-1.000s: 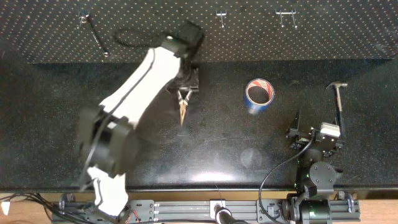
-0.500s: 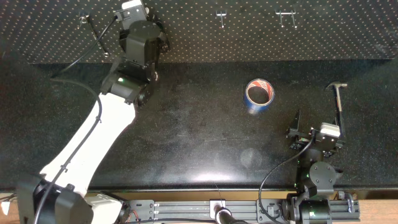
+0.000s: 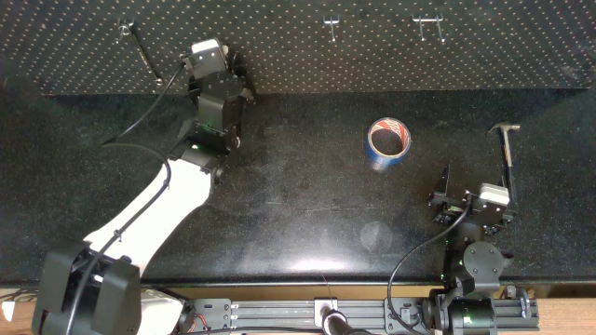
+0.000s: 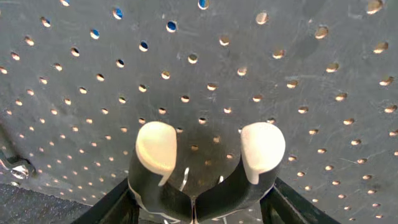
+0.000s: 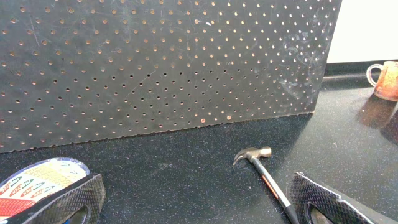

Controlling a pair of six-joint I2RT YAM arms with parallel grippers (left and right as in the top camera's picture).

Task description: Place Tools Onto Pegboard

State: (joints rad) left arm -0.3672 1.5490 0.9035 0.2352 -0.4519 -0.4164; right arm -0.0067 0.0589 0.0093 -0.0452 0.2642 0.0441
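though dark-handled, pliers (image 4: 157, 149) cream-tipped

With the left arm (image 3: 189, 175) at the pegboard (image 3: 372, 58), tape roll (image 3: 381, 155) and hammer (image 3: 507, 149) lie apart.

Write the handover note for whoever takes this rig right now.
Left tool: shut on the pliers, held close in front of the pegboard; pliers not yet hung.
Right tool: open, empty, low over the table near the hammer.
Done: wrench hangs at the pegboard's left.
Left: hang the pliers, then the hammer and the tape, both lying on the table. Bare hooks wait farther right on the pegboard.
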